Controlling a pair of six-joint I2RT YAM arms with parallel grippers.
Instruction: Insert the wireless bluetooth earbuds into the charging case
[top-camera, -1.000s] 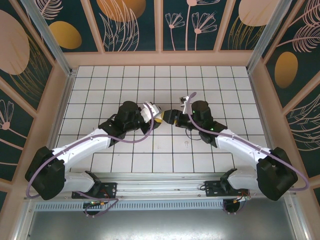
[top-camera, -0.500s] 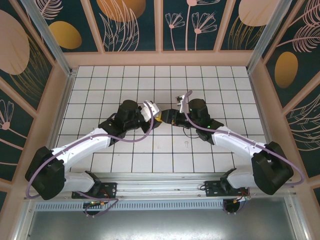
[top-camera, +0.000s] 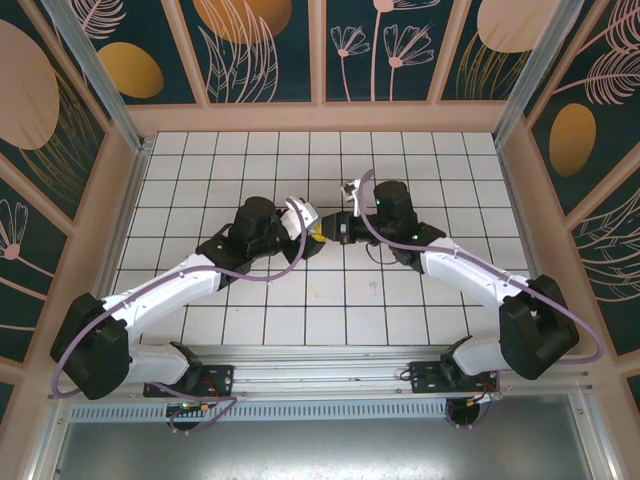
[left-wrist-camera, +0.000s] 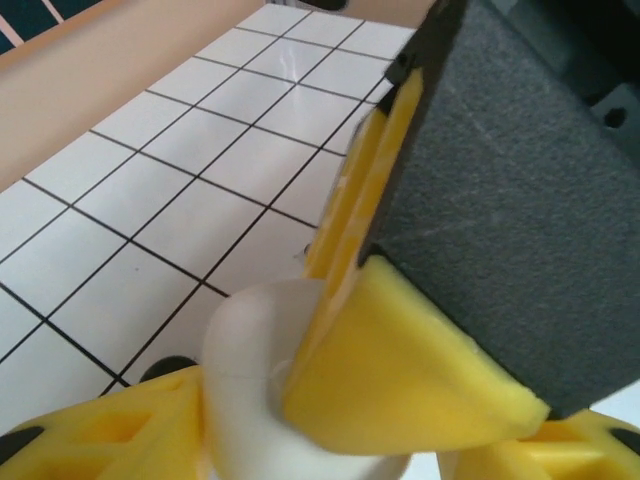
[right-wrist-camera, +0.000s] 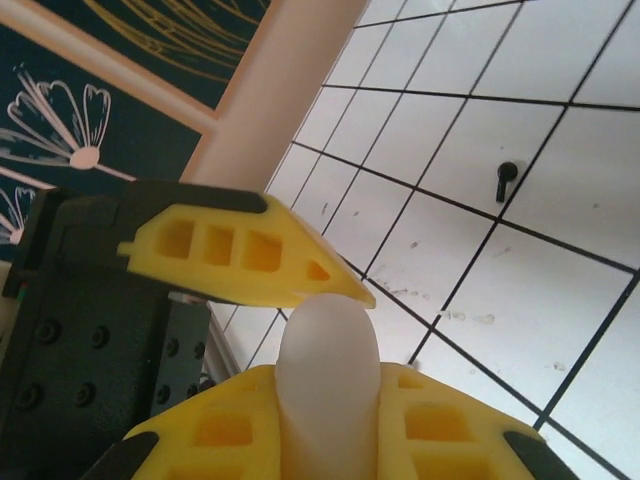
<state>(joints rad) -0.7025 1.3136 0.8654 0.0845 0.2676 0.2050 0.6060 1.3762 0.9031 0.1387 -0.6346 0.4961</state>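
Observation:
My left gripper (top-camera: 317, 233) and right gripper (top-camera: 337, 230) meet tip to tip above the middle of the tiled floor. In the left wrist view a white rounded charging case (left-wrist-camera: 240, 385) sits between my left gripper's (left-wrist-camera: 350, 448) fingers, and the right gripper's yellow finger (left-wrist-camera: 400, 375) presses against it. In the right wrist view the same white case (right-wrist-camera: 328, 350) is pinched between my right gripper's (right-wrist-camera: 328, 425) fingers. The case's inside is hidden. One tiny dark stemmed earbud (right-wrist-camera: 505, 178) lies on the floor, also seen as a small earbud (top-camera: 372, 290) nearer the bases.
The white tiled floor (top-camera: 200, 160) is ringed by a low wooden wall (top-camera: 320, 118). The left gripper's finger (right-wrist-camera: 240, 260) and black body hang close above the case in the right wrist view. Purple cables loop over both wrists.
The right gripper has swung left and slightly away from the bases, closing the gap to the left gripper. The left arm has hardly moved. The earbud on the floor stays put.

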